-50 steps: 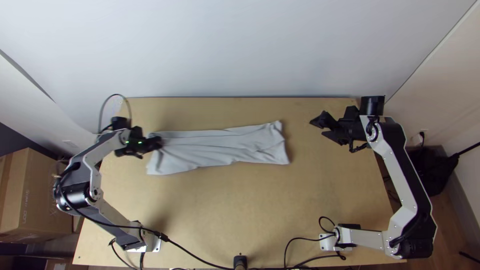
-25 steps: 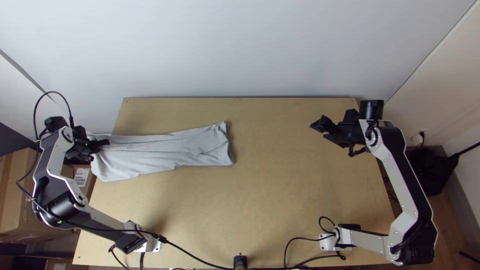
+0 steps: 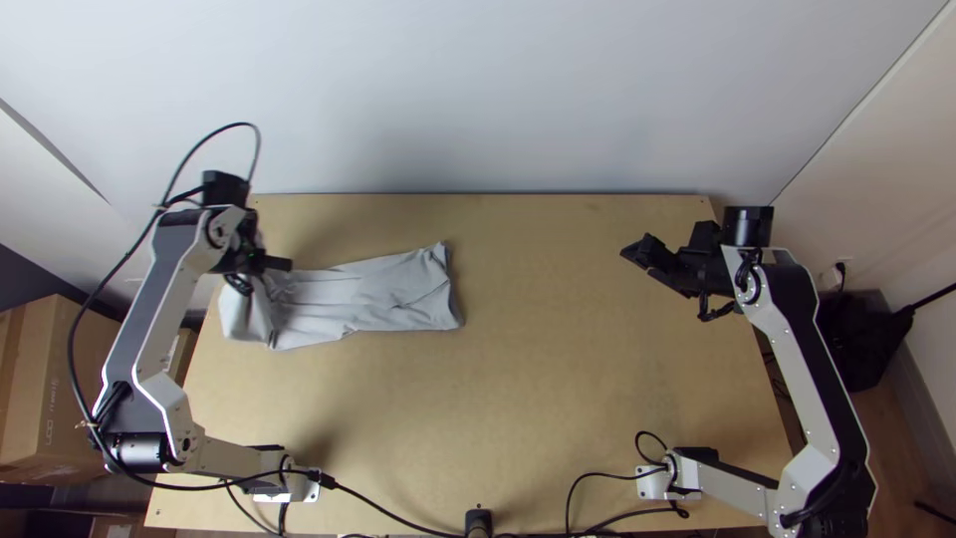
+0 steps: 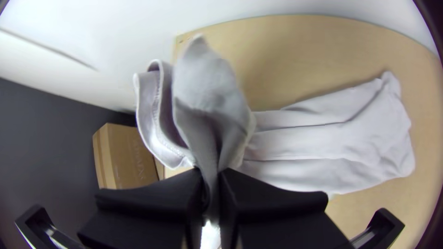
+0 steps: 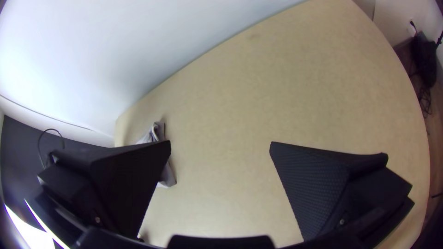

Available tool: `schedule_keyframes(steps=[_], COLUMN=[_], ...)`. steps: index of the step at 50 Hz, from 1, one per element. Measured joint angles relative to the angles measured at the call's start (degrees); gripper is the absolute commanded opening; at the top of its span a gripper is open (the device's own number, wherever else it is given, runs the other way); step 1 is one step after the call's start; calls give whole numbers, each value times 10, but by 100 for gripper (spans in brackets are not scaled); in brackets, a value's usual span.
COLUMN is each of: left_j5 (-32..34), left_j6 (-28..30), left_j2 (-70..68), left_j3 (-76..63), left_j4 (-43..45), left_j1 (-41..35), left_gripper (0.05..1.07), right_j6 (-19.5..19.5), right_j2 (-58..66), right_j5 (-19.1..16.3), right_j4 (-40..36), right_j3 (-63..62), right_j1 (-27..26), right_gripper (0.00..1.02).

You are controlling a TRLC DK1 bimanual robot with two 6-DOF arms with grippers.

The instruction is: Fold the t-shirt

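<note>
T-shirt [image 3: 383,299]: one end bunched and clamped in the left end effector [image 3: 271,263]; remainder on the worktop [image 3: 538,399], a creased strip extending toward the right end effector [image 3: 640,256], open, well apart. Cardboard box [image 3: 62,374]: off the worktop, outboard of the left end effector.

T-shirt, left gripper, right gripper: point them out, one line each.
T-shirt [image 3: 383,296]: top view, on the part lying flat on the table [image 3: 538,418].
Left gripper [image 4: 211,182]: left wrist view, between its fingertips, where they pinch the cloth.
Right gripper [image 5: 220,143]: right wrist view, in the gap between its parted fingertips.
</note>
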Motion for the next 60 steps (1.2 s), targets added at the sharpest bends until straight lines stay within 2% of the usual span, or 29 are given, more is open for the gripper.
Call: schedule_keyframes(steps=[8,16,26,41,42,43,44,45,46,47,48,57,60], left_j5=[0,0,-14,-20,-23,-26,-27,-28,-30,-30,-30,-29,-10], left_j6=[-68,-117,-144,-184,-187,-190,-193,-195,-199,-201,-203,-210,-219], left_j2=[71,155,233,341,349,357,365,373,381,389,397,417,411], left_j3=[97,205,287,353,357,360,366,371,376,381,387,401,404], left_j4=[-84,-150,-169,-176,-176,-176,-176,-176,-174,-172,-170,-136,-123], left_j1=[-96,-160,-239,-326,-332,-337,-343,-348,-353,-358,-364,-417,-431], left_gripper=[8,8,8,9,13,23,37,58,85,101,104,103,103], right_j6=[-5,-15,-19,-19,-19,-19,-19,-19,-19,-19,-19,-15,-15], right_j2=[-22,-42,-69,-103,-103,-103,-103,-103,-103,-103,-102,-86,-75], right_j5=[0,2,2,3,3,3,4,4,4,4,4,9,13], right_j4=[-10,-29,-45,-50,-50,-50,-49,-49,-49,-49,-49,-42,-38], right_j3=[-16,-25,-29,-71,-74,-76,-78,-80,-82,-84,-85,-86,-86], right_j1=[-5,-24,-42,-42,-41,-38,-36,-32,-28,-24,-19,12,20], right_gripper=[99,99,99,99,99,99,99,99,99,99,99,99,99])
